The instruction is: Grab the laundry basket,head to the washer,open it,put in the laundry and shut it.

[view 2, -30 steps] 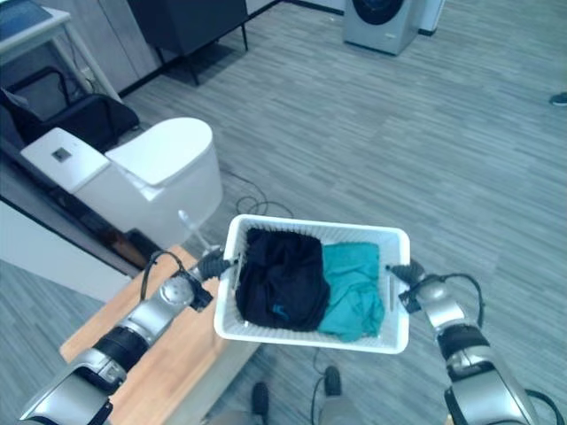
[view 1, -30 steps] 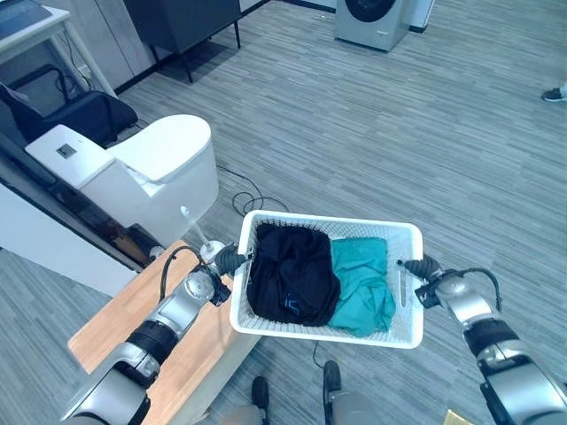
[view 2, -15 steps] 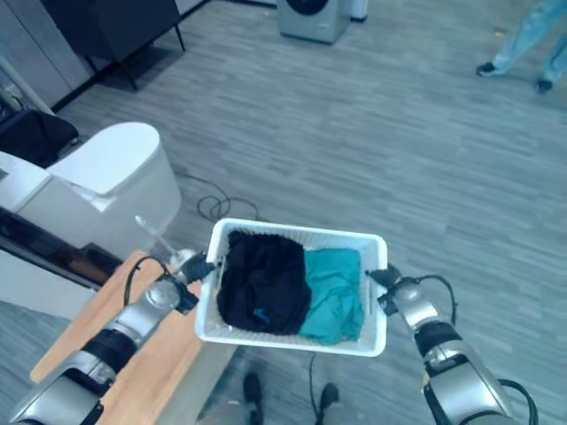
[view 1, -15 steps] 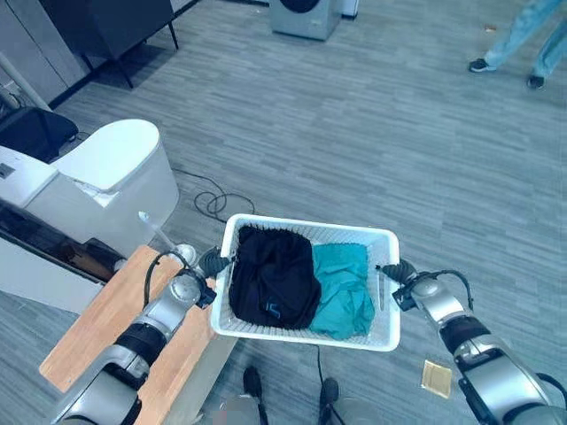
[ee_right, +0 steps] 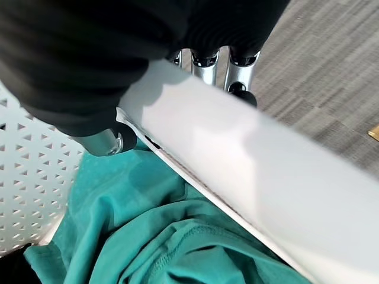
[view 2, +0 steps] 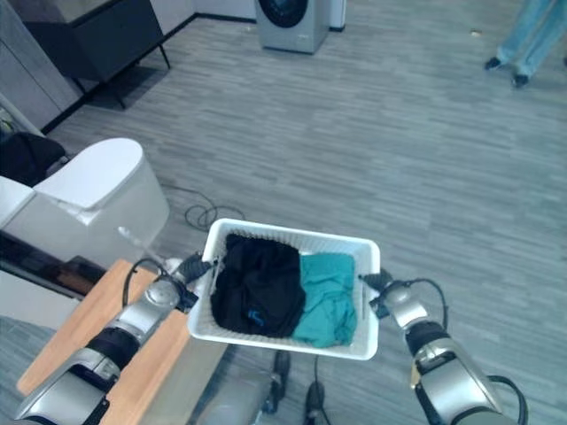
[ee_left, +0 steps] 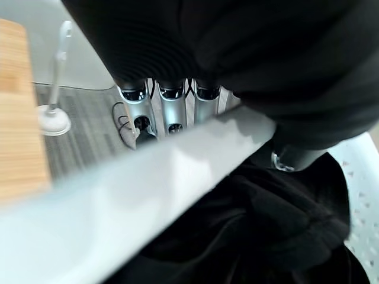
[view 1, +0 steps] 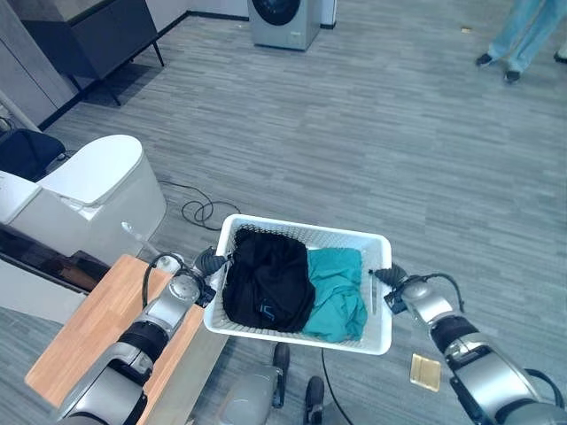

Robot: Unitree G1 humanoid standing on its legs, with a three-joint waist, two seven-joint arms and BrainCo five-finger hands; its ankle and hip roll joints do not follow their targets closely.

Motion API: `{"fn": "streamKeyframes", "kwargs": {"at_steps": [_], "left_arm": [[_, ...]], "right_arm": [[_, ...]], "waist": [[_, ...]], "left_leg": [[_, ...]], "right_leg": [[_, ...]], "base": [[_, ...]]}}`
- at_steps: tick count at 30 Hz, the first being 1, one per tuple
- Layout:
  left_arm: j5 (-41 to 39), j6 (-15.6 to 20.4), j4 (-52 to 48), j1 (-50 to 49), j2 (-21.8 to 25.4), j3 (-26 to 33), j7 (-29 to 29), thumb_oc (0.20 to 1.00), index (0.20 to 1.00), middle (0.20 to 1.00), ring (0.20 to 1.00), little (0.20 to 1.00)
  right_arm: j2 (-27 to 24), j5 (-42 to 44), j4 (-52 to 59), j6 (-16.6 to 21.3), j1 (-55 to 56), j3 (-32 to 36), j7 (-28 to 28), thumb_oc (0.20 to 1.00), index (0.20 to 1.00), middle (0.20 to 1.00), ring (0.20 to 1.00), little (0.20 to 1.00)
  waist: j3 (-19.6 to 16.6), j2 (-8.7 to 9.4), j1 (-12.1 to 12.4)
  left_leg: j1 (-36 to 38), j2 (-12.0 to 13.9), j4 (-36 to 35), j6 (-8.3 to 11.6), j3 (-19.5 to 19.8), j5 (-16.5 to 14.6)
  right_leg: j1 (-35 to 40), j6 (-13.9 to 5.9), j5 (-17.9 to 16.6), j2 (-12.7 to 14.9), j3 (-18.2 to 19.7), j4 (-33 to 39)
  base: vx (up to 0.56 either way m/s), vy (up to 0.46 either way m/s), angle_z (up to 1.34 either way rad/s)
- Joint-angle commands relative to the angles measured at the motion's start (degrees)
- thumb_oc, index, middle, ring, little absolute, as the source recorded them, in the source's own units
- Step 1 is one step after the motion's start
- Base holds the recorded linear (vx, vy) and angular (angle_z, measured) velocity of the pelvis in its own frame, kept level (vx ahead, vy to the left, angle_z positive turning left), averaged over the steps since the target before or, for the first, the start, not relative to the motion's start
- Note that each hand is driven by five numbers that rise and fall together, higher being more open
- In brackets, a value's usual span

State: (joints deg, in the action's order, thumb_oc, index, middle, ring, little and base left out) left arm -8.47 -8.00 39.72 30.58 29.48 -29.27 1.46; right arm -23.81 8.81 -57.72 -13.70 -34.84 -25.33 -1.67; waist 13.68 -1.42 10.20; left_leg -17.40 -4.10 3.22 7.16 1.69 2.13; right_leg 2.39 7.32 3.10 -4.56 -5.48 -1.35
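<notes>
A white basket [view 1: 381,332] hangs between both hands, the left hand [view 1: 209,263] curled round its left rim, the right hand [view 1: 398,289] round its right rim. Inside lie black clothes [view 1: 268,282] left, teal cloth [view 1: 337,292] right. The washer [view 1: 283,22] stands far off.
</notes>
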Motion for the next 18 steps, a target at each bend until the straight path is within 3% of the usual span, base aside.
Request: {"fn": "streamKeyframes", "kwargs": {"at_steps": [1, 3, 4, 5, 6, 7, 8, 9, 10, 11, 12, 13, 15, 16, 17, 18], "left_arm": [[-2.4, 4.0, 0.7, 5.9, 1.8, 0.5, 1.4, 0.200, 0.200, 0.200, 0.200, 0.200], [-3.7, 4.2, 2.0, 7.0, 2.1, 0.5, 1.8, 0.200, 0.200, 0.200, 0.200, 0.200], [-4.0, 4.2, 1.9, 6.7, 2.7, 0.8, 1.6, 0.200, 0.200, 0.200, 0.200, 0.200], [-3.6, 4.2, 1.5, 6.4, 3.3, 0.9, 1.6, 0.200, 0.200, 0.200, 0.200, 0.200], [-3.7, 4.3, 1.9, 6.2, 3.7, 1.0, 1.5, 0.200, 0.200, 0.200, 0.200, 0.200], [-3.7, 4.3, 1.9, 6.2, 3.7, 1.0, 1.5, 0.200, 0.200, 0.200, 0.200, 0.200], [-3.0, 4.2, 1.8, 5.5, 4.4, 1.3, 1.7, 0.200, 0.200, 0.200, 0.200, 0.200], [-2.5, 3.9, 1.4, 4.5, 4.7, 1.6, 1.0, 0.200, 0.200, 0.200, 0.200, 0.200], [-2.1, 3.9, 1.0, 4.3, 4.7, 1.7, 1.3, 0.200, 0.200, 0.200, 0.200, 0.200], [-1.9, 3.6, 1.3, 4.0, 4.7, 2.1, 1.5, 0.200, 0.200, 0.200, 0.200, 0.200], [-1.8, 3.6, 1.3, 4.0, 4.7, 2.1, 1.5, 0.200, 0.200, 0.200, 0.200, 0.200], [-1.9, 3.6, 1.7, 4.4, 4.0, 2.1, 1.4, 0.200, 0.200, 0.200, 0.200, 0.200], [-2.0, 3.5, 1.2, 4.3, 4.1, 2.0, 1.4, 0.200, 0.200, 0.200, 0.200, 0.200], [-1.7, 3.8, 2.2, 5.8, 3.1, 1.1, 1.3, 0.200, 0.200, 0.200, 0.200, 0.200], [-1.7, 3.8, 2.3, 5.9, 3.1, 1.1, 1.3, 0.200, 0.200, 0.200, 0.200, 0.200], [-0.8, 4.1, 2.9, 7.2, 2.5, 0.4, 1.4, 0.200, 0.200, 0.200, 0.200, 0.200]], "right_arm": [[-0.6, 4.3, -0.1, 6.1, -9.1, 0.0, -1.9, 0.200, 0.200, 0.200, 0.200, 0.200], [0.7, 4.7, -2.6, 6.2, -10.3, -0.8, -2.5, 0.200, 0.200, 0.200, 0.200, 0.200], [1.0, 4.4, -3.0, 6.1, -10.3, -1.1, -2.7, 0.200, 0.200, 0.200, 0.200, 0.200], [1.7, 4.7, -2.2, 6.3, -8.8, -0.2, -2.5, 0.200, 0.200, 0.200, 0.200, 0.200], [2.6, 4.5, -1.5, 6.5, -7.4, 0.2, -2.8, 0.200, 0.200, 0.200, 0.200, 0.200], [2.7, 4.5, -1.5, 6.5, -7.4, 0.3, -2.8, 0.200, 0.200, 0.200, 0.200, 0.200], [3.6, 4.6, -0.4, 6.7, -6.0, 1.1, -3.3, 0.200, 0.200, 0.200, 0.200, 0.200], [3.8, 4.0, 0.1, 6.3, -4.4, 1.9, -4.4, 0.200, 0.200, 0.200, 0.200, 0.200], [3.4, 3.3, 1.2, 6.1, -3.8, 2.3, -5.0, 0.200, 0.200, 0.200, 0.200, 0.200], [3.2, 3.2, 1.6, 6.0, -3.5, 2.7, -5.2, 0.200, 0.200, 0.200, 0.200, 0.200], [3.2, 3.1, 1.7, 5.9, -3.4, 2.6, -5.2, 0.200, 0.200, 0.200, 0.200, 0.200], [2.1, 3.4, 1.5, 6.2, -3.7, 3.0, -4.6, 0.200, 0.200, 0.200, 0.200, 0.200], [1.4, 3.6, 1.6, 6.1, -3.8, 3.1, -4.6, 0.200, 0.200, 0.200, 0.200, 0.200], [-0.4, 4.3, 1.3, 6.2, -4.8, 2.7, -4.2, 0.200, 0.200, 0.200, 0.200, 0.200], [-0.4, 4.4, 1.3, 6.2, -4.9, 2.7, -4.2, 0.200, 0.200, 0.200, 0.200, 0.200], [-1.2, 5.0, 1.6, 5.9, -5.7, 2.7, -4.0, 0.200, 0.200, 0.200, 0.200, 0.200]], "waist": [[-3.2, 1.16, 1.5], [-3.2, 2.57, 3.2], [-4.4, 3.17, 3.8], [-4.7, 4.25, 4.0], [-5.2, 5.99, 4.3], [-5.4, 5.87, 4.4], [-5.9, 7.22, 4.5], [-6.1, 6.41, 3.1], [-5.7, 4.73, 1.7], [-5.9, 3.42, 0.6], [-5.7, 3.70, 0.3], [-5.6, 2.21, -2.4], [-5.5, 1.90, -3.9], [-5.1, 1.96, -6.6], [-5.0, 1.79, -6.8], [-5.6, 2.70, -8.1]], "left_leg": [[-4.3, -3.1, 2.5, -5.66, -1.2, 5.3], [-7.0, -2.2, 4.7, -5.91, -2.2, 5.8], [-5.6, -1.5, 4.9, -7.19, -3.2, 5.6], [-4.0, -1.3, 4.9, -8.33, -3.8, 5.6], [-3.2, -2.1, 5.7, -9.50, -4.1, 4.2], [-3.4, -1.9, 5.6, -9.45, -4.1, 4.3], [-2.0, -2.8, 6.5, -10.68, -4.3, 2.5], [2.0, -2.6, 6.9, -12.18, -3.7, 0.0], [4.0, -1.3, 6.8, -12.08, -2.4, -0.2], [6.0, -0.4, 6.3, -12.35, -1.8, -1.0], [6.0, -0.8, 6.4, -12.42, -1.6, -1.1], [11.1, -1.2, 4.7, -12.84, 1.7, -2.6], [13.1, -1.3, 4.1, -12.64, 3.3, -3.0], [17.5, -2.2, 3.3, -11.70, 7.8, -5.7], [17.6, -2.1, 3.2, -11.66, 8.0, -5.6], [20.7, -3.1, 2.0, -10.35, 10.5, -8.2]], "right_leg": [[5.7, -8.75, 7.7, -1.1, 3.9, -2.3], [9.1, -8.62, 10.0, -2.1, 6.1, -3.6], [9.9, -8.10, 11.2, -3.0, 6.7, -5.1], [9.6, -8.44, 10.5, -3.1, 6.2, -7.8], [9.0, -10.31, 8.3, -2.7, 5.2, -12.5], [8.8, -10.27, 8.1, -2.9, 5.3, -12.5], [6.2, -16.12, 0.2, -1.5, 4.8, -20.3], [1.8, -21.71, -9.2, 1.2, 3.2, -34.1], [-2.1, -21.80, -11.3, 0.9, 1.9, -41.1], [-4.9, -20.68, -10.1, 1.4, 1.2, -43.4], [-4.9, -20.69, -9.5, 1.9, 1.0, -44.1], [-11.6, -17.24, -5.0, 3.5, 1.4, -43.1], [-13.5, -16.31, -4.0, 4.1, 1.6, -39.6], [-18.3, -15.15, -1.1, 4.0, 5.2, -28.2], [-18.0, -15.11, -1.3, 4.0, 4.9, -27.8], [-20.7, -15.54, -2.9, 7.1, 8.1, -12.8]], "base": [[0.26, -0.040, -0.24], [0.57, -0.037, -0.32], [0.67, -0.026, -0.47], [0.59, -0.007, -0.50], [0.35, -0.016, -0.46], [0.34, 0.037, -0.32], [0.51, 0.108, -0.24], [0.67, 0.152, -0.17], [0.71, 0.160, -0.27], [0.36, 0.078, -0.07], [0.64, 0.073, 0.38], [0.60, 0.030, 0.71], [0.59, -0.047, 0.63], [0.43, -0.122, 0.74], [0.82, -0.267, 0.85], [0.62, -0.220, 1.12]]}}
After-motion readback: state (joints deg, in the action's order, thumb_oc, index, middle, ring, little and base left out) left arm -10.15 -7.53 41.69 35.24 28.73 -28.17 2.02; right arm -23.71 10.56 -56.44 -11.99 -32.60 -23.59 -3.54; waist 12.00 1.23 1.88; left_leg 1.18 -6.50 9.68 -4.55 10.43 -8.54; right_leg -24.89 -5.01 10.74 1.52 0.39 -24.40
